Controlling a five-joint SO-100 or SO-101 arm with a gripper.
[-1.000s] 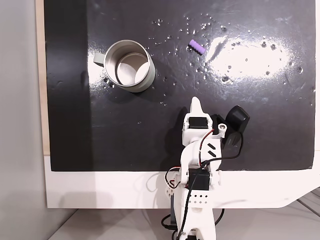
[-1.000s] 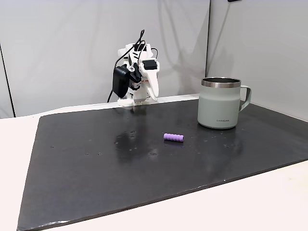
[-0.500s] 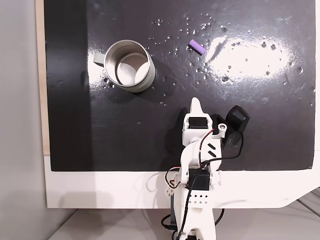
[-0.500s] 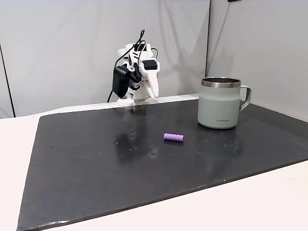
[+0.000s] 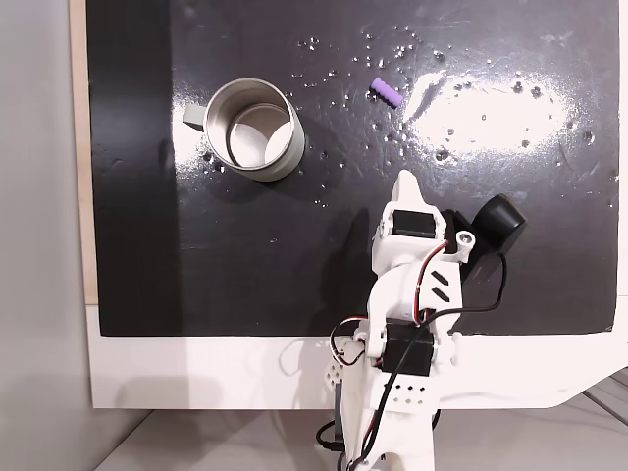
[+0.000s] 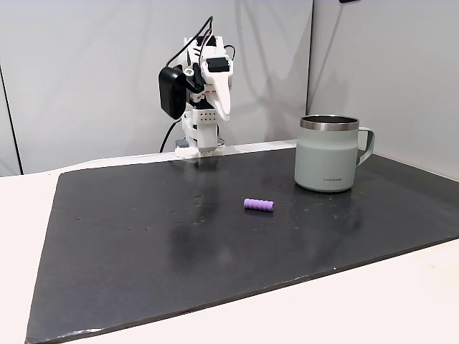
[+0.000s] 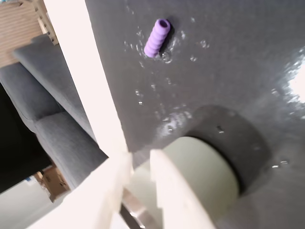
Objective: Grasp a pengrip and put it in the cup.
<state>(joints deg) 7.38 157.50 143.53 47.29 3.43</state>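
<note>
The purple ribbed pengrip (image 5: 388,92) lies flat on the black mat, to the right of the cup in the top-down fixed view. It also lies mid-mat in the side fixed view (image 6: 258,205) and near the top of the wrist view (image 7: 157,37). The grey metallic cup (image 5: 287,155) stands upright, its handle tab to the left; from the side the cup (image 6: 328,161) is at the right. My gripper (image 5: 404,183) hangs above the mat's near part, well short of both. From the side the gripper (image 6: 223,112) points down, raised high. Its jaws (image 7: 140,160) are shut with nothing between them.
The black mat (image 5: 245,255) covers most of a white table (image 5: 196,373). Glare and small specks mark the mat's right part. The arm's base (image 6: 195,147) stands at the mat's far edge in the side fixed view, with a grey wall behind it.
The arm has lifted and swung a little to the right in the top-down view; from the side the gripper sits higher. Pengrip and cup have not moved.
</note>
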